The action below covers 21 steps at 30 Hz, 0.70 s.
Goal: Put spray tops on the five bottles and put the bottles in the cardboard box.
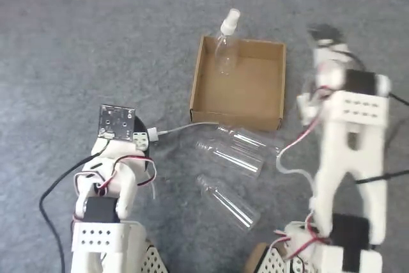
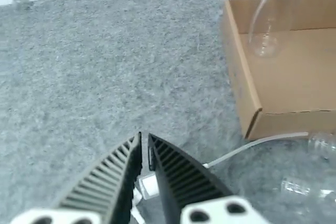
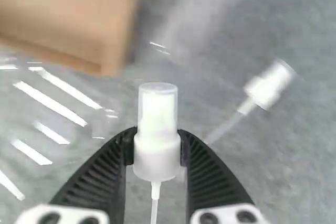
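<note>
High view: one capped bottle [image 1: 225, 46] inside cardboard box [image 1: 238, 118], three uncapped bottles [image 1: 230, 156] outside; left gripper [image 2: 144, 139] empty, right gripper [image 3: 156, 135] pinches a spray top [image 3: 156, 114]

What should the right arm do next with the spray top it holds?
Probably lower it toward the neck of one of the three bottles lying topless near the cardboard box. The right end effector is shut on a spray top, its dip tube free.
</note>
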Each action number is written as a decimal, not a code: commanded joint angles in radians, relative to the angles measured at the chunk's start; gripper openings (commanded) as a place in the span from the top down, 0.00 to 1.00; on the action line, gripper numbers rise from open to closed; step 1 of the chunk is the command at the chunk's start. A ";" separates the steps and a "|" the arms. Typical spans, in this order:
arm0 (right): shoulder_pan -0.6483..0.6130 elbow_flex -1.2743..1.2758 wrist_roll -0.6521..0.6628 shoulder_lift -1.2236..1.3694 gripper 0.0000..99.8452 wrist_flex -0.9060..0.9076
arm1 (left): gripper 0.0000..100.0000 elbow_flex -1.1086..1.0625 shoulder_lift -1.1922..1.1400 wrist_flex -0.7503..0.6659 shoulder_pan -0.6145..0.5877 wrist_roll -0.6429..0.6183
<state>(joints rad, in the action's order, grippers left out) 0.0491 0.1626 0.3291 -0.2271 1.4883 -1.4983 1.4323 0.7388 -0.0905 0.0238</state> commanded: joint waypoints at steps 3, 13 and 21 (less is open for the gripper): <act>-0.318 -0.061 -0.091 -0.074 0.99 0.008 | 0.99 0.059 -0.002 -0.023 -0.057 0.000; -0.679 -0.061 -0.195 -0.067 0.99 -0.133 | 0.99 0.097 -0.009 -0.026 -0.178 -0.002; -0.816 -0.126 -0.270 0.177 0.99 -0.312 | 0.99 0.093 -0.005 -0.023 -0.175 -0.002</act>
<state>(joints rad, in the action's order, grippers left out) -0.7196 0.1580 0.1036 -0.1550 1.2474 -1.4553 1.4293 0.7388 -0.2624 0.0222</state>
